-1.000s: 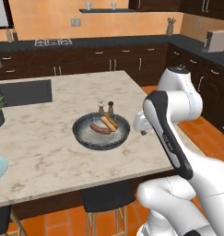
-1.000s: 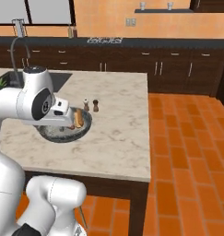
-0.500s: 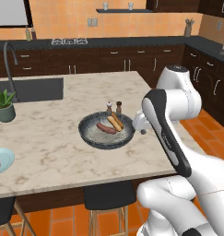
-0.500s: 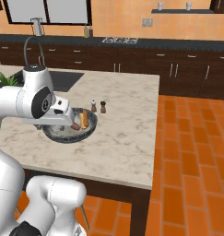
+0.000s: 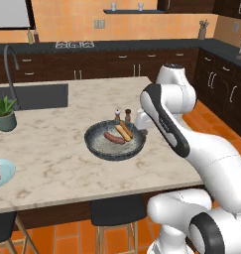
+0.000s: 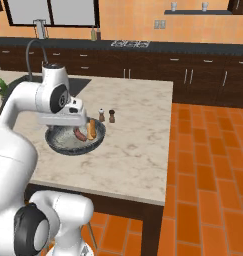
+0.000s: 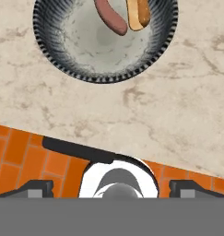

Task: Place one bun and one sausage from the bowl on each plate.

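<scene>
Matt speckled stoneware-like bowl (image 5: 114, 142) on a smooth veined marble-look counter (image 5: 57, 163)

Both base views look forward and down from behind the arm, one from each side, and share the tabletop (image 5: 57, 158) with the bowl (image 5: 99, 144). The hand view looks straight down, nearer, on the same bowl and the tabletop edge.

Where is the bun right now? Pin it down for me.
The bun lies inside the dark bowl on the marble island, right beside the sausage, just in front of the two small shakers.
</scene>
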